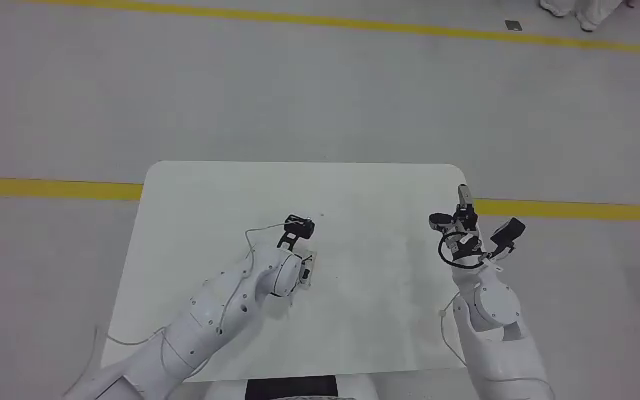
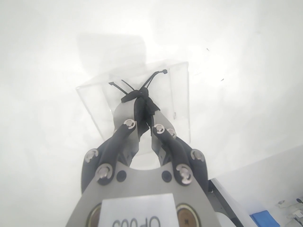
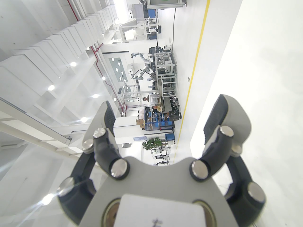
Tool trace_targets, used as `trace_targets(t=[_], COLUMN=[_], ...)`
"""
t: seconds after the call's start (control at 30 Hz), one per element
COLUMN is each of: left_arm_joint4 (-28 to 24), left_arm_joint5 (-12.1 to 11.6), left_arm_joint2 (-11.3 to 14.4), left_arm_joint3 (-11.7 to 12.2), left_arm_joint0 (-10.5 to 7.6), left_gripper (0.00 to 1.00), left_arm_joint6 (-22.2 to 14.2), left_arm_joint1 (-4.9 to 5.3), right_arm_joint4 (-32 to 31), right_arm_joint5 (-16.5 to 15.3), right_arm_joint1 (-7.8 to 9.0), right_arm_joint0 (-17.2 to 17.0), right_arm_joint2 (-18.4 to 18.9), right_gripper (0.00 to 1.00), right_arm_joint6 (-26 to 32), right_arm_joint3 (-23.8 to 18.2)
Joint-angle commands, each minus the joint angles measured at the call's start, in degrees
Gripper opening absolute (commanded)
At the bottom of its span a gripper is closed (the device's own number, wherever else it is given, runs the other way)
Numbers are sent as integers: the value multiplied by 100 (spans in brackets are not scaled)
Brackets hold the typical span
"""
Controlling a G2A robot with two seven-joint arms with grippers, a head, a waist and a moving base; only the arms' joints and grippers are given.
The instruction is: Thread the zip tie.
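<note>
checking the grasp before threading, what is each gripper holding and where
Left gripper pinches thin black plastic zip tie strands where they cross; right gripper holds nothing.

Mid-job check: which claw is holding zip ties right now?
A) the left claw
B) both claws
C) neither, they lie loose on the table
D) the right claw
A: the left claw is shut on the black zip ties above a clear box, while the right claw is open with nothing in it.

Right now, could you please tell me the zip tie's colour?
Black; the zip tie shows best in left wrist view.
</note>
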Motion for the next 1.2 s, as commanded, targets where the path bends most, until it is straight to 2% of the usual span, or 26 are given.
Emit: trace_targets(t=[0.0, 0.13, 0.27, 0.57, 0.67, 0.77, 0.93, 1.03, 1.17], left_arm_joint4=[14, 29, 35, 47, 33, 10, -27, 16, 157], left_arm_joint5=[0, 0, 0, 0, 0, 0, 0, 0, 0], left_arm_joint2=[-4, -35, -54, -33, -13, 14, 29, 34, -28], left_arm_joint3=[-8, -44, -70, -18, 33, 97, 161, 112, -105], left_arm_joint0=[1, 22, 50, 33, 18, -10, -50, -48, 24], left_gripper=[0, 13, 20, 18, 14, 0, 0, 0, 0], left_arm_joint6=[1, 11, 41, 44, 43, 35, 30, 10, -61], left_arm_joint1=[3, 9, 15, 13, 6, -4, -15, -13, 11], right_arm_joint4=[0, 0, 0, 0, 0, 0, 0, 0, 0], right_arm_joint5=[0, 0, 0, 0, 0, 0, 0, 0, 0], right_arm_joint1=[0, 0, 0, 0, 0, 0, 0, 0, 0], right_arm_joint0=[0, 0, 0, 0, 0, 0, 0, 0, 0], right_arm_joint2=[0, 0, 0, 0, 0, 0, 0, 0, 0], right_gripper=[100, 100, 100, 100, 100, 100, 100, 100, 100], right_arm_joint6=[0, 0, 0, 0, 0, 0, 0, 0, 0], right_arm_joint3=[0, 0, 0, 0, 0, 0, 0, 0, 0])
